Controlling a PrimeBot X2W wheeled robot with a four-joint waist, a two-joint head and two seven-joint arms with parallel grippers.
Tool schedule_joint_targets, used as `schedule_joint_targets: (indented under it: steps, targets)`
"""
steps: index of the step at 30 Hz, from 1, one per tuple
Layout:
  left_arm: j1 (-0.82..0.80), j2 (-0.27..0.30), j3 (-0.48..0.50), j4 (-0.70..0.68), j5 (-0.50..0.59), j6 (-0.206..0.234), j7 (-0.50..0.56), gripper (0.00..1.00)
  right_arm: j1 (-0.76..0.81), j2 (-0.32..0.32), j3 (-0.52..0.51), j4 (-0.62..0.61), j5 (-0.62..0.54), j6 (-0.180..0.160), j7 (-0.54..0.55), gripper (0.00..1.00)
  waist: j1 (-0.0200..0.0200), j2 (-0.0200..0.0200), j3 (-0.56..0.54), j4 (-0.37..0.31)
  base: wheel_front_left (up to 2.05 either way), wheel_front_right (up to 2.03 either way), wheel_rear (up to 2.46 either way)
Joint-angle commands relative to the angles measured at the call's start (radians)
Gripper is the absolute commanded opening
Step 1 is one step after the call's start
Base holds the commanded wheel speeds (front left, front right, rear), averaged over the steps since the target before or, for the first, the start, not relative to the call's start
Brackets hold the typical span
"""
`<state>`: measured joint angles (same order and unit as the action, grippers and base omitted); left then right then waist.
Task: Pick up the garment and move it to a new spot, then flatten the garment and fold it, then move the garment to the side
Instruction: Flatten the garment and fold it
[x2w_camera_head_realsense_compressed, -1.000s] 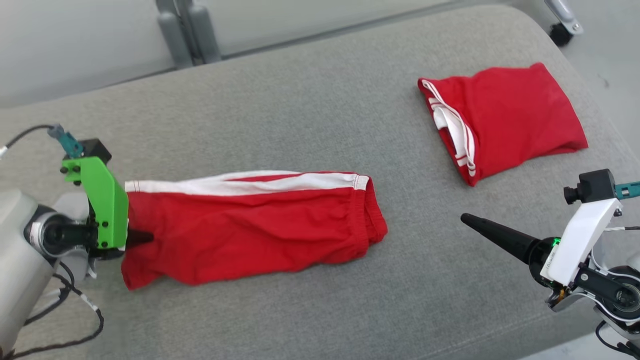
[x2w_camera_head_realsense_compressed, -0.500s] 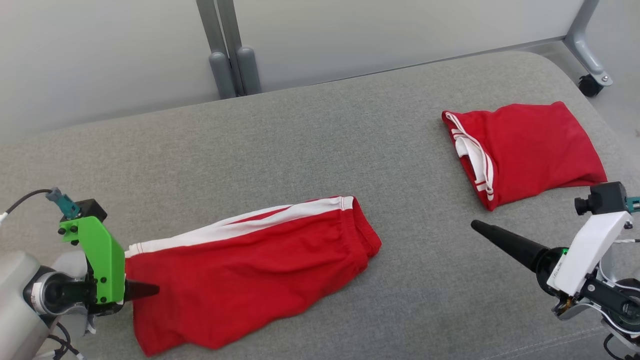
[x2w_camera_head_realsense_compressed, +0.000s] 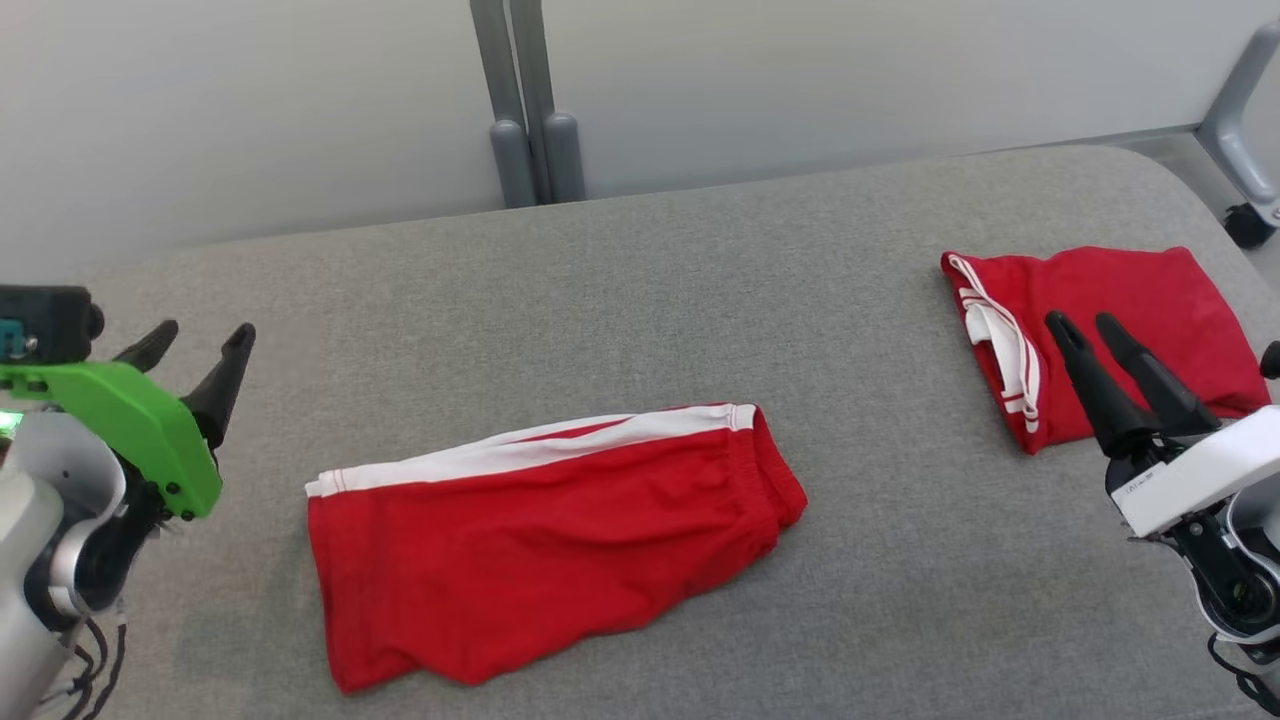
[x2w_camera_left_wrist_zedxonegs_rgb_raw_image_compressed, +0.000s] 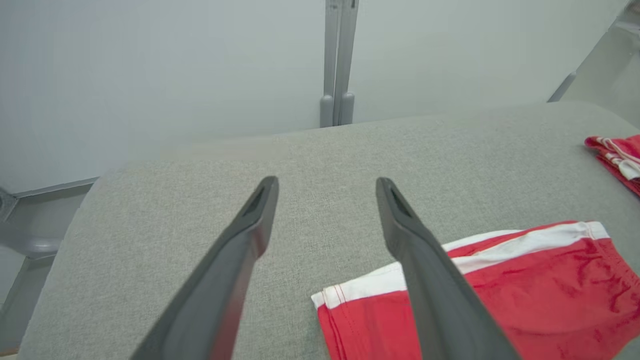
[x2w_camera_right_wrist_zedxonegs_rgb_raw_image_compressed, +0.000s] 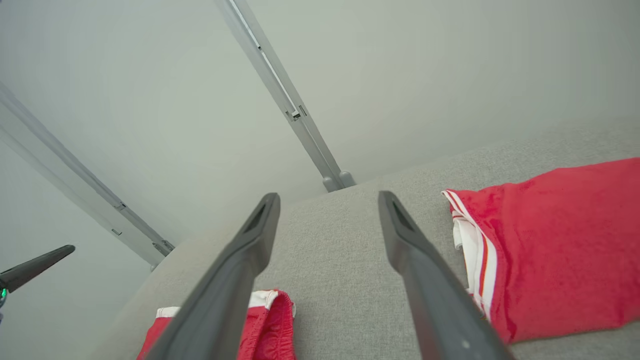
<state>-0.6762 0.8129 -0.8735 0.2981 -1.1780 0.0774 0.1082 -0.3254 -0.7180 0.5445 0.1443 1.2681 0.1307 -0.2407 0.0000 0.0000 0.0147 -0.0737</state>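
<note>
The garment (x2w_camera_head_realsense_compressed: 540, 540), red shorts with a white side stripe, lies folded lengthwise and loose on the grey padded surface (x2w_camera_head_realsense_compressed: 640, 300); its leg end (x2w_camera_left_wrist_zedxonegs_rgb_raw_image_compressed: 525, 300) shows right of my left fingers, its waistband (x2w_camera_right_wrist_zedxonegs_rgb_raw_image_compressed: 270, 320) low in the right wrist view. My left gripper (x2w_camera_head_realsense_compressed: 204, 333) (x2w_camera_left_wrist_zedxonegs_rgb_raw_image_compressed: 325, 182) hangs open and empty above the padding, left of the garment and apart from it. My right gripper (x2w_camera_head_realsense_compressed: 1080, 321) (x2w_camera_right_wrist_zedxonegs_rgb_raw_image_compressed: 327, 197) is open and empty at the right, fingers pointing up the view.
A second folded red garment (x2w_camera_head_realsense_compressed: 1130, 320) (x2w_camera_right_wrist_zedxonegs_rgb_raw_image_compressed: 565, 240) (x2w_camera_left_wrist_zedxonegs_rgb_raw_image_compressed: 617, 157) lies at the far right, behind my right fingers. A grey post (x2w_camera_head_realsense_compressed: 525, 100) stands behind the surface's back edge, and a frame leg with a caster (x2w_camera_head_realsense_compressed: 1250, 225) at the right.
My left gripper opened, let go of the garment's leg end and rose away to the left. My right gripper turned its fingers up the view. The camera also shifted.
</note>
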Motion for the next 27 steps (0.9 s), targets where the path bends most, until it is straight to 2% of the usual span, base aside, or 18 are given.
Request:
schedule_joint_targets:
  steps: [1,5,7,11,15,18,24,27]
  targets:
    - [0.045,-0.006,0.017,-0.022,0.019,0.038,-0.071,1.00,0.025,0.021,-0.025,0.014,-0.041,0.000,-0.012,1.00,0.0000,0.0000,-0.017,0.030,0.00,0.00,0.00]
    - [0.135,-0.020,0.055,-0.090,0.051,0.132,-0.254,1.00,0.063,0.083,-0.119,0.038,-0.160,0.000,-0.024,1.00,0.0000,0.0000,-0.022,0.057,0.00,0.00,0.00]
    - [0.194,-0.036,0.075,-0.127,0.062,0.176,-0.330,1.00,0.082,0.133,-0.206,0.022,-0.255,0.000,-0.025,1.00,0.0000,0.0000,-0.025,0.069,0.00,0.00,0.00]
    - [0.293,-0.077,0.152,-0.178,0.113,0.211,-0.373,1.00,0.170,0.236,-0.344,-0.012,-0.423,0.000,-0.024,1.00,0.0000,0.0000,-0.028,0.091,0.00,0.00,0.00]
    - [0.428,-0.185,0.318,-0.238,0.252,0.238,-0.373,1.00,0.244,0.312,-0.414,-0.027,-0.548,0.000,-0.024,1.00,0.0000,0.0000,-0.035,0.107,0.00,0.00,0.00]
    - [0.527,-0.265,0.424,-0.276,0.370,0.233,-0.373,1.00,0.287,0.363,-0.439,-0.027,-0.614,0.000,-0.024,1.00,0.0000,0.0000,-0.041,0.114,0.00,0.00,0.00]
    - [0.669,-0.392,0.529,-0.275,0.542,0.159,-0.373,1.00,0.343,0.419,-0.476,-0.036,-0.725,0.000,-0.024,1.00,0.0000,0.0000,-0.050,0.121,0.00,0.00,0.00]
    - [0.694,-0.442,0.560,-0.254,0.582,0.113,-0.373,1.00,0.355,0.431,-0.484,-0.034,-0.748,0.000,-0.024,1.00,0.0000,0.0000,-0.051,0.125,0.00,0.00,0.00]
